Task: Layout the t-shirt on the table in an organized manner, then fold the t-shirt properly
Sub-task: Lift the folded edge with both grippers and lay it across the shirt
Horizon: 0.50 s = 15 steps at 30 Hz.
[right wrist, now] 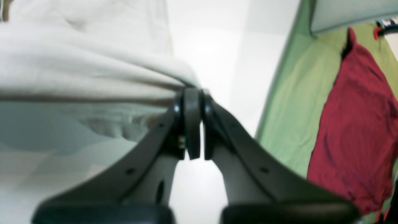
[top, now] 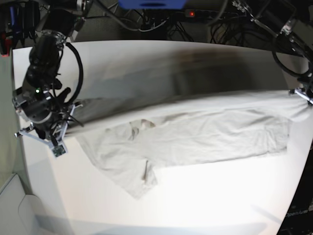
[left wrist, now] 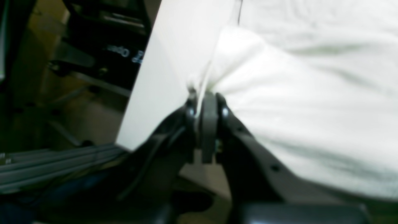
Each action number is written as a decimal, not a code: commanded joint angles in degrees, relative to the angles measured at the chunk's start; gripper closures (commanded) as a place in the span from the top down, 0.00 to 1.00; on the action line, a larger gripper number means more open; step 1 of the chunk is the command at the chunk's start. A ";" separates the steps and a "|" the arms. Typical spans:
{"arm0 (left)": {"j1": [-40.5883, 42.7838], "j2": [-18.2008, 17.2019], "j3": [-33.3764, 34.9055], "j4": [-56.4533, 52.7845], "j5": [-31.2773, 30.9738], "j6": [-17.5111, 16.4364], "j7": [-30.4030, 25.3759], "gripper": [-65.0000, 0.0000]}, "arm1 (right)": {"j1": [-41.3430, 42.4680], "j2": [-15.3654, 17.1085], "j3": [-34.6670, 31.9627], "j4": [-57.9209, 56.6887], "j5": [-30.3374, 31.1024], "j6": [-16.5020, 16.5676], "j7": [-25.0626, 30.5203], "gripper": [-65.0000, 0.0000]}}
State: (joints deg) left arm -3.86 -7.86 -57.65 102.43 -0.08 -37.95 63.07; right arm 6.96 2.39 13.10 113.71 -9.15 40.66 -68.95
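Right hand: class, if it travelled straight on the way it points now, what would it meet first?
The t-shirt it already pinches; past that fold, probably the white table, though depth is unclear.

base overhead, wrist views close, sharing t-shirt (top: 195, 134)

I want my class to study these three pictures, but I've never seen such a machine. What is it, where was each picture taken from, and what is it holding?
It is a robot with two arms. The base view looks down on a white table from above. The other two pictures come from cameras on the wrists, each looking along its own hand. A pale t-shirt is stretched across the table between the arms. The left hand is shut on one edge of the cloth, near the table's edge. The right hand is shut on the opposite edge, which it holds lifted above the table. Beside the table, the right wrist view shows a dark red cloth on something green.
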 commanded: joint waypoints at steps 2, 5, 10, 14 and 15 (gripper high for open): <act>-1.64 -1.07 0.02 -0.59 0.03 0.11 -1.05 0.00 | 1.43 0.29 -1.19 0.97 -0.48 -0.66 0.95 0.00; -1.81 -1.15 0.02 -1.55 0.03 0.11 -1.05 0.00 | 0.82 0.55 -1.28 0.97 -0.48 -0.66 0.95 0.00; -1.37 -2.30 1.60 -4.45 0.03 0.11 -1.05 0.00 | -1.55 2.05 -1.19 0.97 -0.48 -0.66 1.39 0.00; 1.62 -2.30 1.69 -3.93 -0.32 0.11 -1.13 0.00 | -4.37 2.31 -1.19 1.23 -0.48 -0.66 1.48 0.00; 2.23 -2.30 1.78 -3.58 -0.32 0.11 -1.05 0.00 | -5.42 2.75 -1.19 1.32 -0.48 -0.66 1.56 0.00</act>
State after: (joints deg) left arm -0.93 -9.13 -55.77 97.54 -0.40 -37.98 62.96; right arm 1.10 4.47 11.79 113.86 -9.17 40.66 -67.72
